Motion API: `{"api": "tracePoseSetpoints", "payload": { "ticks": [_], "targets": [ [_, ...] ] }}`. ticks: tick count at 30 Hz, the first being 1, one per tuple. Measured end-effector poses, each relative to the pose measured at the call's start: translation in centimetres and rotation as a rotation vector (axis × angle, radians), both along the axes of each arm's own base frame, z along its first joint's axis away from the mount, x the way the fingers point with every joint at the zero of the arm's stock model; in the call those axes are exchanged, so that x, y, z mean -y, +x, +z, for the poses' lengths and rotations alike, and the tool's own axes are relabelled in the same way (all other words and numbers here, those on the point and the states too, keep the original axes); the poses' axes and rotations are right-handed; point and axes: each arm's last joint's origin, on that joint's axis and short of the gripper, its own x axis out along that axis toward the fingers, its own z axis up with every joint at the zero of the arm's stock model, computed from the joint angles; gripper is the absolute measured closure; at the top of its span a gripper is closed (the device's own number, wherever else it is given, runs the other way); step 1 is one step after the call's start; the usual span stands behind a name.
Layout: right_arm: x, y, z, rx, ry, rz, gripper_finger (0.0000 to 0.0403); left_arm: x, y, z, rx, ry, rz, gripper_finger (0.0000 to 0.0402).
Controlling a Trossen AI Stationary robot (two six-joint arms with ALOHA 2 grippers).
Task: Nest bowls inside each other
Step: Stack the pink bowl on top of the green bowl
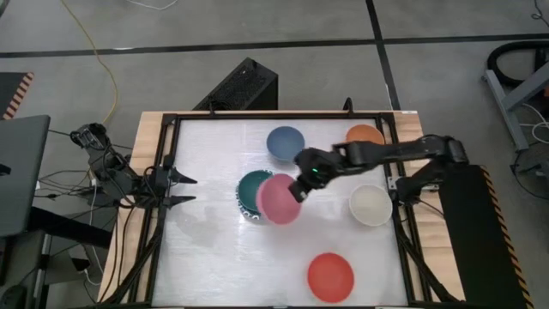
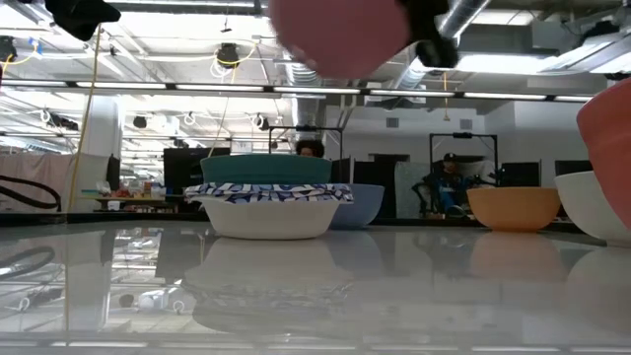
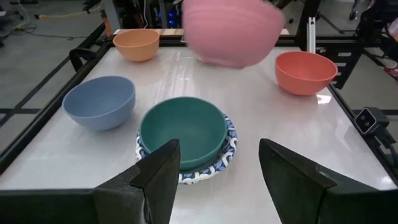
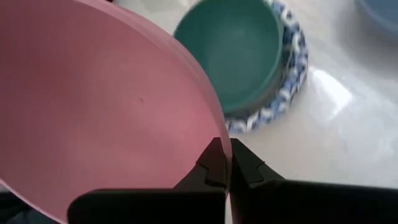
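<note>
1. The right arm is stretched from the table's right edge toward the table's middle, forearm angled inward and slightly toward the near side.
2. The right gripper [image 1: 296, 190] is held raised above the table surface, wrist turned down.
3. Its fingers [image 4: 214, 163] are pinched together on the rim of the pink bowl [image 1: 278, 199], one finger inside the rim and one outside.
4. The bowl is carried clear of the table.
5. The left arm is parked at the table's left edge.
6. The left gripper [image 1: 183, 190] is pointed toward the middle, raised and nearly level, with the fingers [image 3: 163, 171] half open and nothing between them.
</note>
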Motion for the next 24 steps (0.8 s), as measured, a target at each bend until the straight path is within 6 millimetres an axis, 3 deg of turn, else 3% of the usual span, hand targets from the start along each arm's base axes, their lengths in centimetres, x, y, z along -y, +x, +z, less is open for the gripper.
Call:
{"api": "tracePoseSetpoints", "payload": {
  "ticks": [8,12,18,24],
  "targets": [
    [2.6,5.8,0.3,0.006,-0.073,0.004,0.0395,0.0,0.0,0.0,0.0,0.017,0.0,0.0194],
    [3.8,7.8,0.0,-0.055,-0.088,0.043,0.0395,0.0,0.0,0.0,0.0,0.016,0.0,0.0194],
    [5.9,8.9,-1.6,-0.194,-0.098,0.062,0.0394,0.0,0.0,-0.1,-0.005,-0.007,0.006,0.0194],
    [8.6,8.3,-2.6,-0.236,-0.053,0.045,0.0394,-0.1,-0.1,-0.3,-0.03,-0.024,0.014,0.0194]
  ]
}}
